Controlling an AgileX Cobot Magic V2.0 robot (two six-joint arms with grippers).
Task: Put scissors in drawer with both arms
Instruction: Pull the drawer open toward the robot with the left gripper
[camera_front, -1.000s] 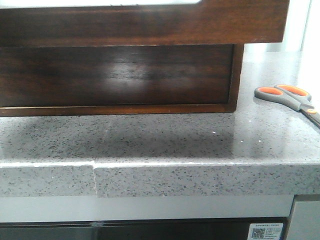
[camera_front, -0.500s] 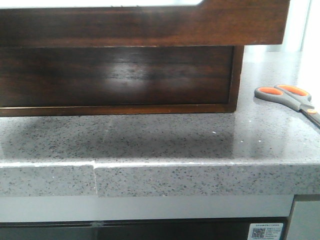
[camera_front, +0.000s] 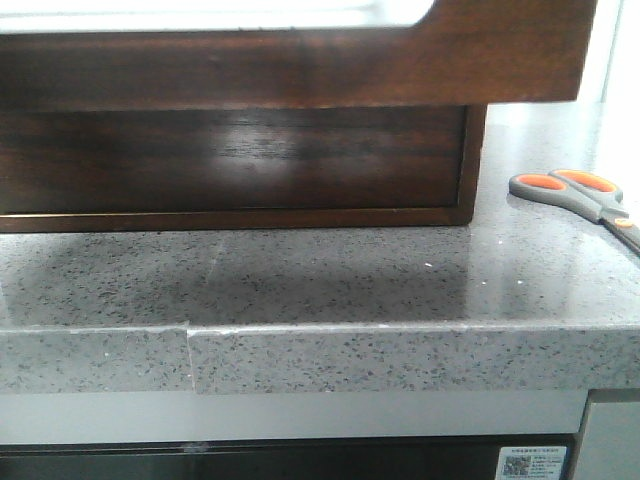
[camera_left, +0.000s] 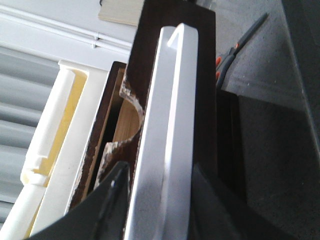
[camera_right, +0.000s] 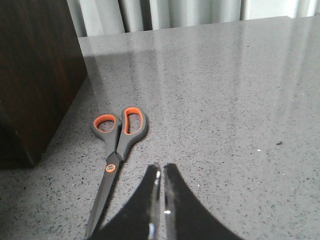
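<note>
On the stone counter (camera_front: 330, 280), I am gripping the drawer (camera_front: 300, 65) front with my left gripper (camera_left: 155, 200), drawer partly out; the scissors (camera_right: 115, 150) are lying unpicked beside my right gripper (camera_right: 161, 172), its fingers nearly together, holding nothing.

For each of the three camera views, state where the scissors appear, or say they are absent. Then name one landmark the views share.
Front view: the scissors lie at the right edge on the speckled countertop, right of the dark wood drawer.
Left wrist view: most of the scissors shows beyond the drawer.
Right wrist view: the scissors lie flat, closed, beside the right gripper.
Shared landmark: the speckled countertop.
</note>
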